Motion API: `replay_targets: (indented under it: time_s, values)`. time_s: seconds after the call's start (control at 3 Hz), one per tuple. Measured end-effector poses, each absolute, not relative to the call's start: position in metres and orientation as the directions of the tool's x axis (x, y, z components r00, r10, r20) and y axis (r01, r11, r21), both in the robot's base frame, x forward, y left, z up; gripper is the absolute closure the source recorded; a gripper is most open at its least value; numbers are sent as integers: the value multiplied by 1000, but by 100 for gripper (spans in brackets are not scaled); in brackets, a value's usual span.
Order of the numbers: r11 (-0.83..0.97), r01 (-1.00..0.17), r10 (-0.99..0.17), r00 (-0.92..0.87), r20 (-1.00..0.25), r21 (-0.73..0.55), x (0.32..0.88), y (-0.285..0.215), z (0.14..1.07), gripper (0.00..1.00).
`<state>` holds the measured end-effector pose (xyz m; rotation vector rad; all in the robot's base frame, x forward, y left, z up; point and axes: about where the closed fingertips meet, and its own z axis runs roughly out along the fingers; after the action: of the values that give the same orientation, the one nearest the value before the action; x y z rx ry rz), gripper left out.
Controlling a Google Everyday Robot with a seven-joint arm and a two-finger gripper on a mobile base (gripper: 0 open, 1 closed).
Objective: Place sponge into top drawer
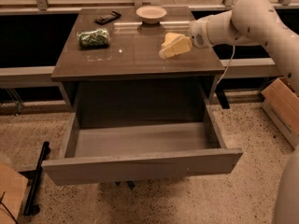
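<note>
The sponge (169,36) is a pale-yellow block lying on the right part of the cabinet top (135,55). My gripper (174,49) reaches in from the right on a white arm and sits right at the sponge's near side, partly overlapping it. Whether it touches the sponge cannot be told, but it does not hold it. The top drawer (140,166) is pulled fully out below the cabinet top, and its grey inside holds nothing.
A green crinkly packet (94,37) lies on the left of the top, a beige bowl (151,14) at the back, and a black flat device (108,17) at the back left. A cardboard box (282,108) stands on the floor at right, and a black bar (36,181) lies at left.
</note>
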<state>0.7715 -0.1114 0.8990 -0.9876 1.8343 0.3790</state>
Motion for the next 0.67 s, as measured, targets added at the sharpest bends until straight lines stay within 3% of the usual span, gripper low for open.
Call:
replay_targets:
  time_s: [0.67]
  values:
    - [691,-713,-400,-238,-885,-121,835,-124,873,0]
